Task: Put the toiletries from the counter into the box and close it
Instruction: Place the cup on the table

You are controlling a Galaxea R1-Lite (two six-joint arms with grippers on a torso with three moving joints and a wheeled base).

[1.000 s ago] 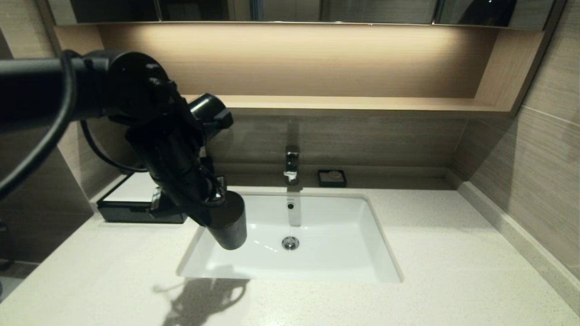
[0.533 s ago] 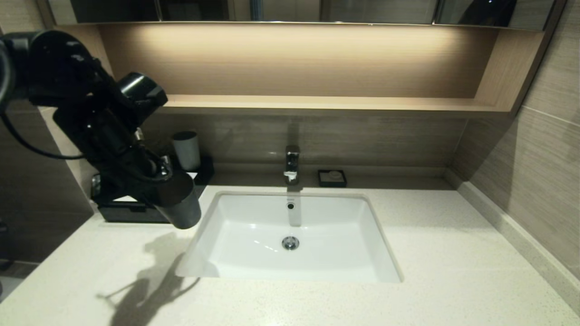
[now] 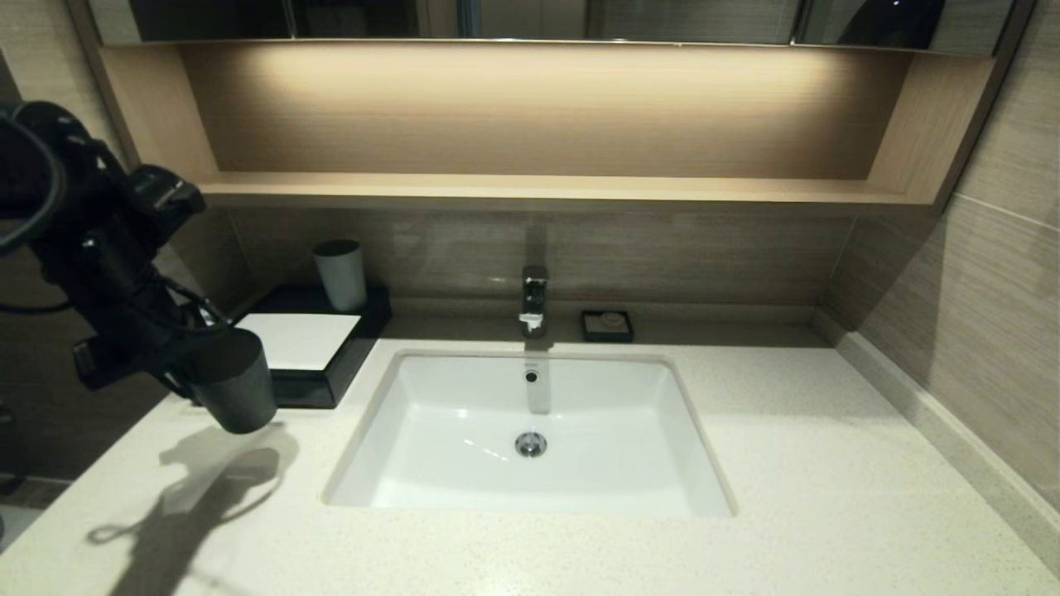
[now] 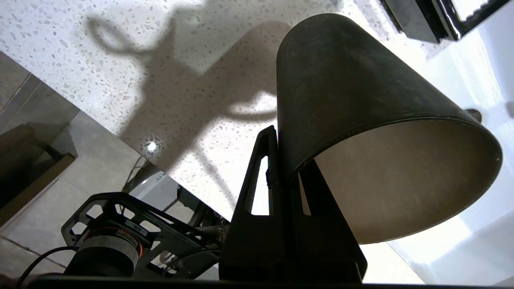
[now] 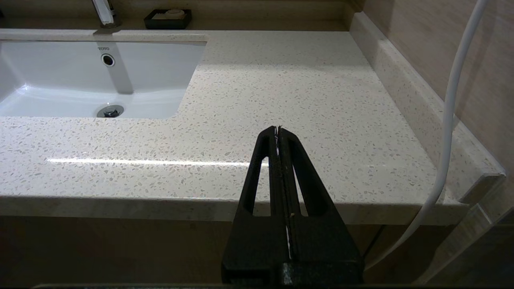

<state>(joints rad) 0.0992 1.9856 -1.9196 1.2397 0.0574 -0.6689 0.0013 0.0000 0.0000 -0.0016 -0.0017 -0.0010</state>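
My left gripper point(image 3: 192, 371) is shut on the rim of a dark cylindrical cup point(image 3: 233, 391) and holds it tilted above the counter point(image 3: 828, 463), just left of and in front of the black box point(image 3: 300, 341) with its white top panel. In the left wrist view one finger point(image 4: 263, 160) lies outside the cup point(image 4: 341, 80) wall and the other inside. No toiletry packets show in any view. The box's front looks shut. My right gripper point(image 5: 278, 131) is shut and empty at the counter's front right edge, out of the head view.
A pale cup point(image 3: 340, 273) stands at the back of the box. The white sunken basin point(image 3: 580, 463) with a tap point(image 3: 534, 298) sits mid-counter. A tiny black square dish point(image 3: 607, 325) is behind it. A wall and wooden shelf run behind.
My left arm has swung left with the dark cup, from over the basin's left edge to over the counter in front of the box. The box top and pale cup came into view.
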